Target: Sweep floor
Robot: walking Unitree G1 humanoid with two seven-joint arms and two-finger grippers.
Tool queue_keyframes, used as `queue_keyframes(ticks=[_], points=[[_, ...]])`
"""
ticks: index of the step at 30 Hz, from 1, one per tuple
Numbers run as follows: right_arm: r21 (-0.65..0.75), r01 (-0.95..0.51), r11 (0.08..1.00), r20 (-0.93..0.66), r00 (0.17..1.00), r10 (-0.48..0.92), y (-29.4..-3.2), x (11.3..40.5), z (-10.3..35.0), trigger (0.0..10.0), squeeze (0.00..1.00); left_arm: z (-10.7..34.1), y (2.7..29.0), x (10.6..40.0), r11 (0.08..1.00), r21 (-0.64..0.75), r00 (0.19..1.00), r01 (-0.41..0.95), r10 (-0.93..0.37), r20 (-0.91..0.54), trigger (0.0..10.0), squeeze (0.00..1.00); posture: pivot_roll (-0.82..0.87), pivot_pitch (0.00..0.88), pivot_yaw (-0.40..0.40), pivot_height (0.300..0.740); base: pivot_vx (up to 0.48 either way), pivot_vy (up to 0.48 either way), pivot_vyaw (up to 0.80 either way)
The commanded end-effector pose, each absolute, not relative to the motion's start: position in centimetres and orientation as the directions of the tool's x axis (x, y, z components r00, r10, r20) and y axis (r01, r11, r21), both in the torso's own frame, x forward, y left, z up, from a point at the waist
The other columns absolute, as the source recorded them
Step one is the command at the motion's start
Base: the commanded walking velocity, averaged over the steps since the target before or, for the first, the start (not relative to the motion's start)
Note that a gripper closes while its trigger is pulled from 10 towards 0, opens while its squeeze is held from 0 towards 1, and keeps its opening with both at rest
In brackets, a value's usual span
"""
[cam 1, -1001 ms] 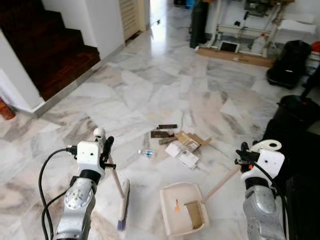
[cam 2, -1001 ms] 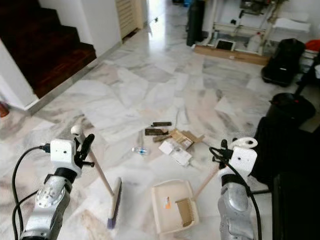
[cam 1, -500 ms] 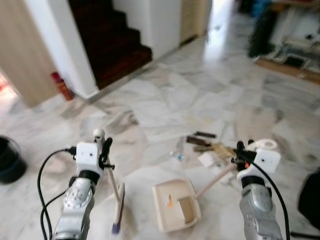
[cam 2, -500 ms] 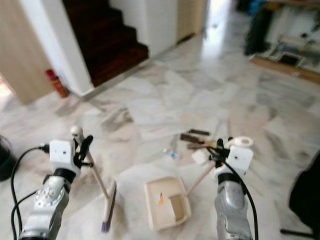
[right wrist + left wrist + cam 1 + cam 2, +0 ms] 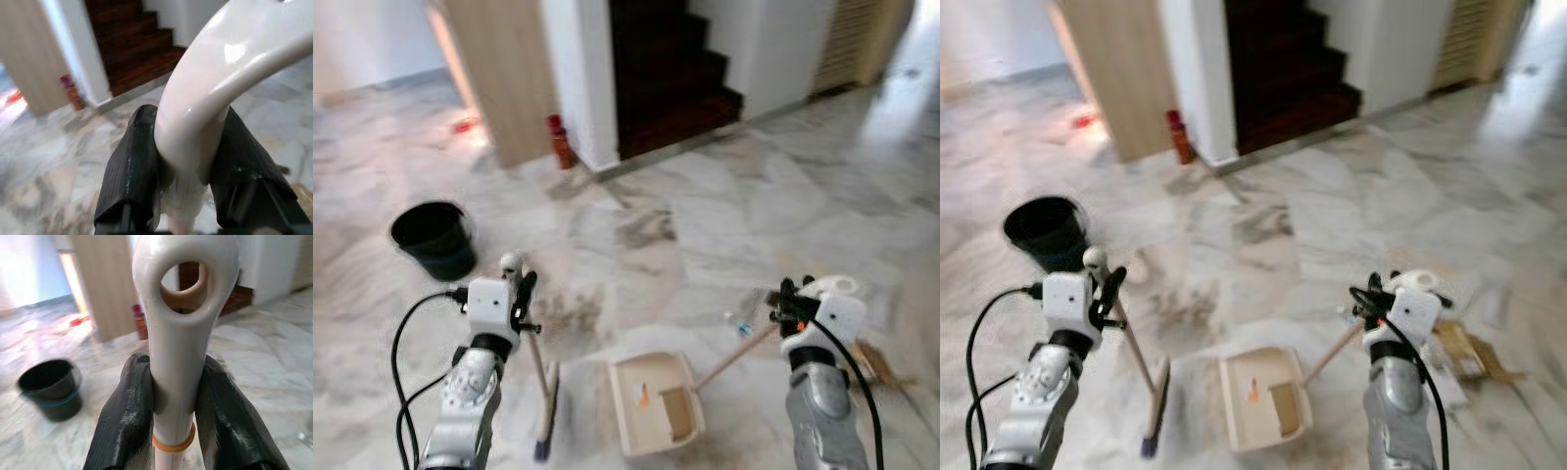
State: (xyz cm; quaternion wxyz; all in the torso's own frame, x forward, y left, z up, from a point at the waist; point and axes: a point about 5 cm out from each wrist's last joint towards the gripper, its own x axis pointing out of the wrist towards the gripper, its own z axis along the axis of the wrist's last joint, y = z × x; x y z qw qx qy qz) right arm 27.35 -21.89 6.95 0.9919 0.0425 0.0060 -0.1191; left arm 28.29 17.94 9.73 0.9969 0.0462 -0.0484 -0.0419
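Marble floor (image 5: 724, 206) spreads across both eye views, pale with grey and brown veining, and we stand on it with a tool in each arm. Our left gripper (image 5: 516, 299), at the lower left of the frame, is clenched on the broom (image 5: 540, 377): in the left wrist view the two black fingers (image 5: 128, 421) press on either side of the cream handle just below its hanging hole, with an orange ring around the shaft beneath them. The handle slants down and inward to the brush head, which rests on the floor at the bottom of the frame, just left of the dustpan (image 5: 653, 401). Our right gripper (image 5: 785, 305), at the lower right, is clamped on the looped end of the dustpan handle (the right wrist view shows its fingers (image 5: 131, 169) hugging the curved cream tube from both sides). That handle runs diagonally down to the pan, which sits flat on the floor at bottom centre between the two arms, with a small orange scrap and a brownish piece inside it. A small clear bottle (image 5: 737, 323) lies on the floor beside the handle, and flattened cardboard (image 5: 1464, 352) lies at the right edge. A black bucket (image 5: 434, 238) stands at middle left, a red canister (image 5: 562, 142) leans by the white wall corner, and dark stairs (image 5: 671, 69) rise at the top centre.
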Motion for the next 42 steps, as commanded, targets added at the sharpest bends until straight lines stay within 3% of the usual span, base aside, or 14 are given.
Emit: queue_keyframes(ticks=[1,20,28,42], points=[[0.102,0.205,0.973,0.038,0.977,-0.210,-21.11,28.08,8.36,10.0,0.00,10.24,18.49,28.24,0.991,0.119,0.991,0.059,-0.072,0.112,10.0,0.00,-0.01,0.000,0.013,0.740,0.000,0.000,0.80],[0.102,0.181,0.978,0.031,0.982,-0.185,-20.73,28.28,8.36,10.0,0.00,10.09,18.44,28.23,0.990,0.124,0.992,0.064,-0.077,0.102,10.0,0.00,-0.01,0.000,0.012,0.740,0.000,0.000,0.11],[0.106,0.169,0.980,0.031,0.984,-0.173,-20.54,28.17,8.16,10.0,0.00,9.99,18.59,28.19,0.988,0.138,0.992,0.069,-0.083,0.097,10.0,0.00,-0.01,0.000,0.011,0.740,0.000,0.000,0.75],[0.116,0.155,0.981,0.029,0.987,-0.159,-20.71,28.27,8.38,10.0,0.00,10.07,17.87,28.02,0.989,0.127,0.990,0.073,-0.087,0.113,10.0,0.00,0.00,0.000,-0.011,0.740,0.000,0.000,0.00]])
